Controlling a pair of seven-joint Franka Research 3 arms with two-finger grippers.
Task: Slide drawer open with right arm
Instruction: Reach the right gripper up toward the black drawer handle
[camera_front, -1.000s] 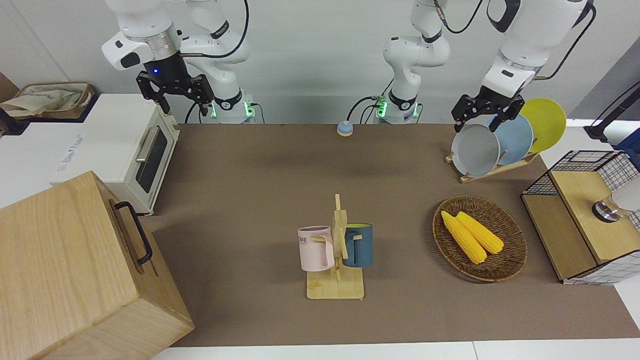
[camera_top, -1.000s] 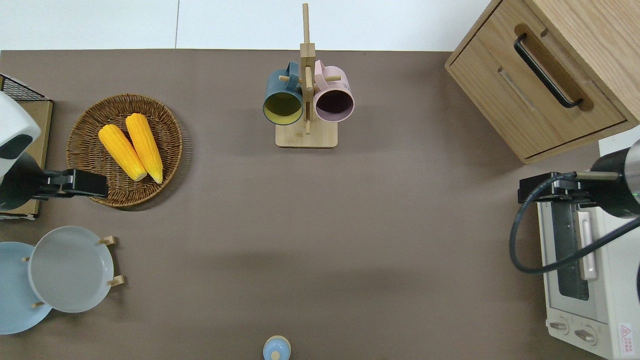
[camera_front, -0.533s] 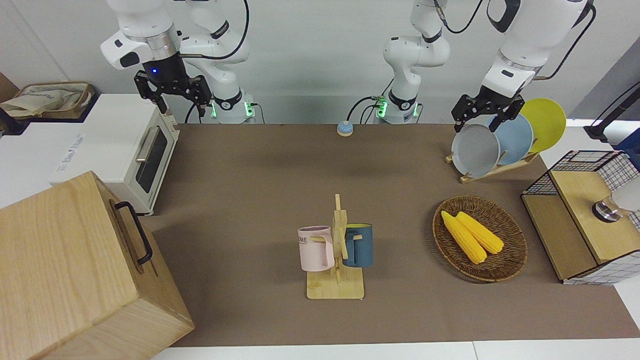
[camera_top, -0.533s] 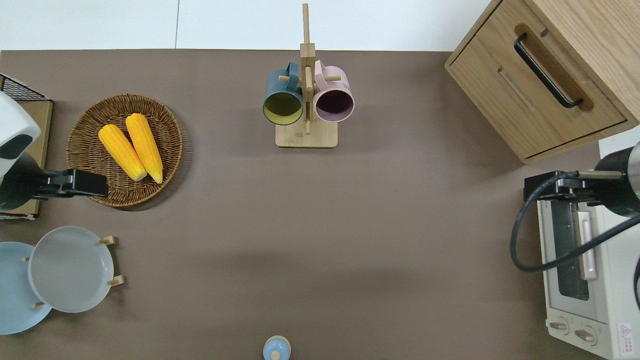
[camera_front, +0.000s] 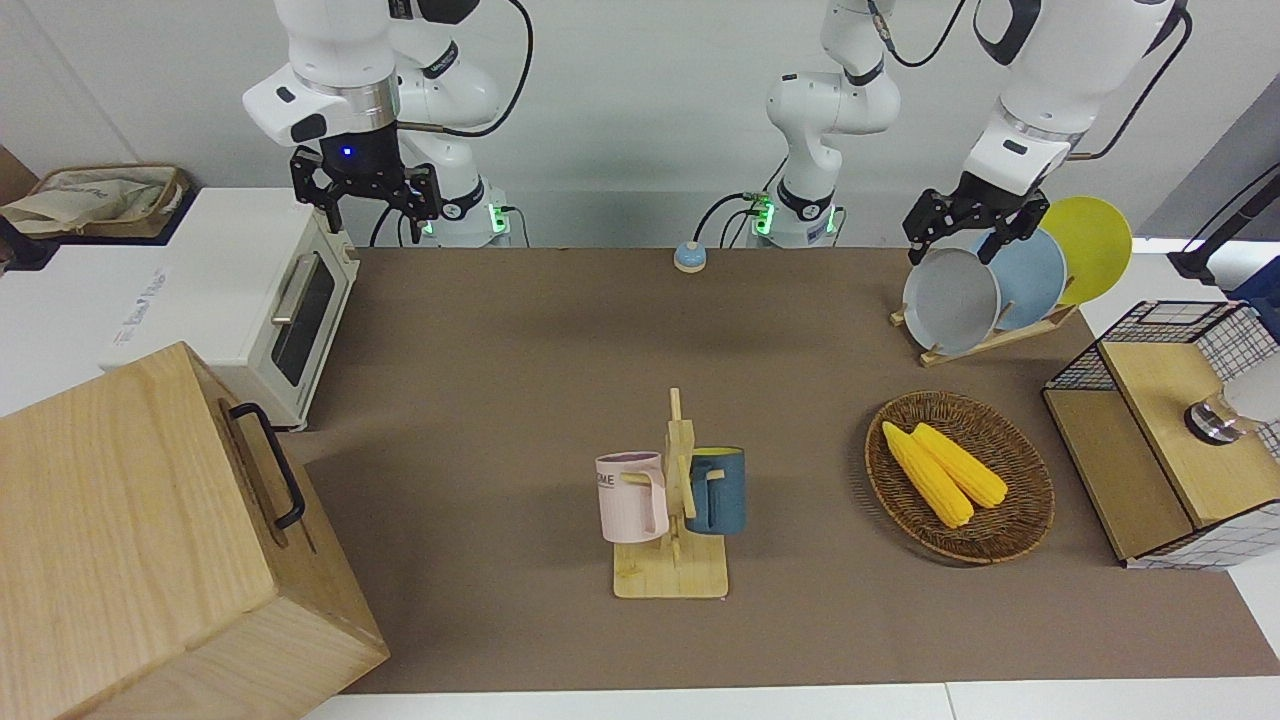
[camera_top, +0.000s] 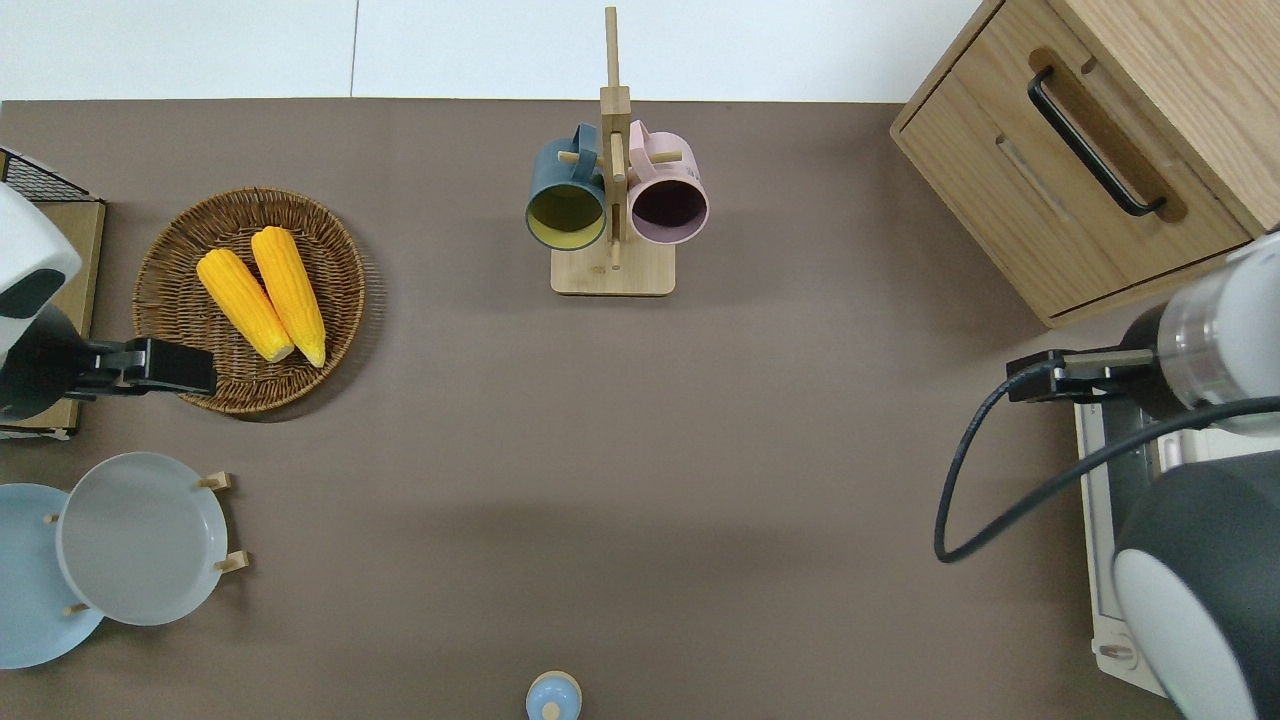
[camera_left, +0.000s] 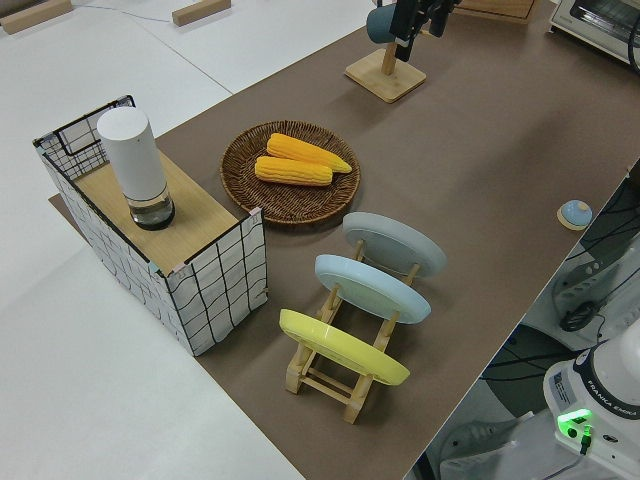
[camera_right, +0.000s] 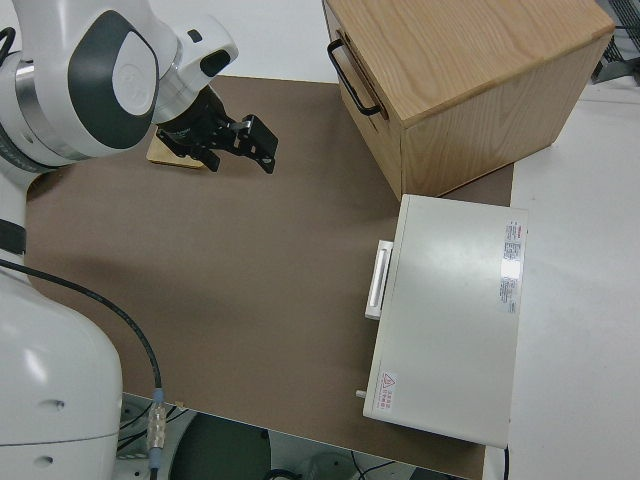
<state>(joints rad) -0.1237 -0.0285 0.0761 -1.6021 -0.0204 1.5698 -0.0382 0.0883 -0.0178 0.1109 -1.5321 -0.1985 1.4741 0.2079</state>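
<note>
Drawer (camera_top: 1075, 190): shut, in wooden box, well apart from right gripper (camera_front: 366, 194), whose fingers are spread, empty; stiff, probably slides heavily; take hold at black bar handle (camera_top: 1093, 140) mid-span

Drawer (camera_top: 1075, 170) farther from robots than oven (camera_front: 250, 300) — both at right arm's end.

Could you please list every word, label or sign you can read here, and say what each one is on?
"ME": on the pink mug, the visible end of a longer word.
"FRANKA": on the robot base; the word after it is too small to read.
Red warning triangle sticker: on the toaster oven; its text is too small to read.
Grey lettering on the toaster oven's top: blurred, unreadable.
</note>
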